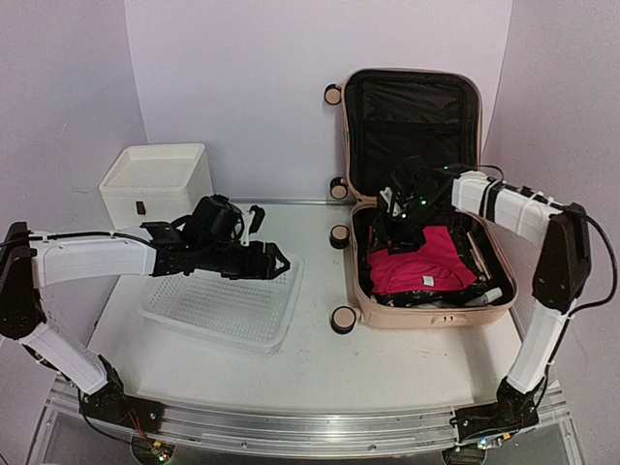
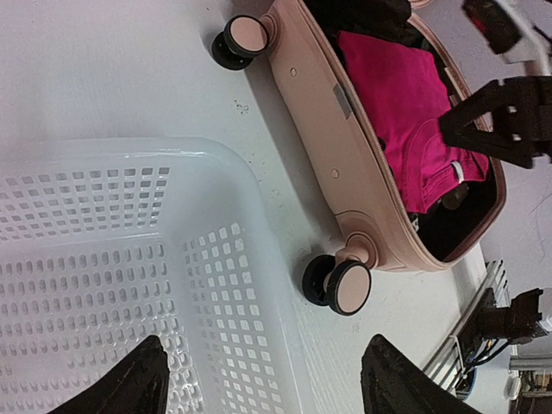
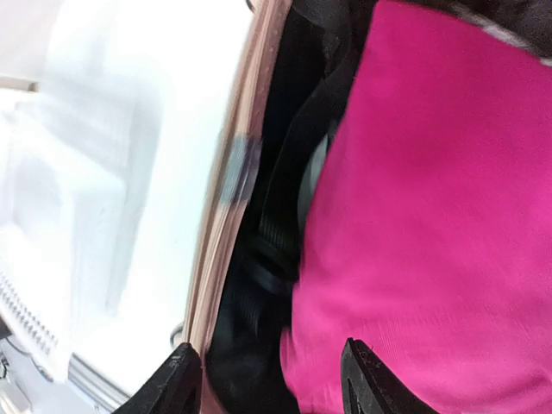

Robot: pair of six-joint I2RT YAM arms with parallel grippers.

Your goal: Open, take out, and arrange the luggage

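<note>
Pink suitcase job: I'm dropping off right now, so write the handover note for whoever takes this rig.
Left gripper: open, holding nothing, above the white plastic mesh basket.
Right gripper: open, holding nothing, above the pale pink hard-shell suitcase, at the edge of the magenta garment.
Done: suitcase is open, lid standing upright, base flat on the table.
Left: garment lies in the base and nothing shows in the basket. Take the contents out and arrange them; the rest inside is too dark to identify.
</note>
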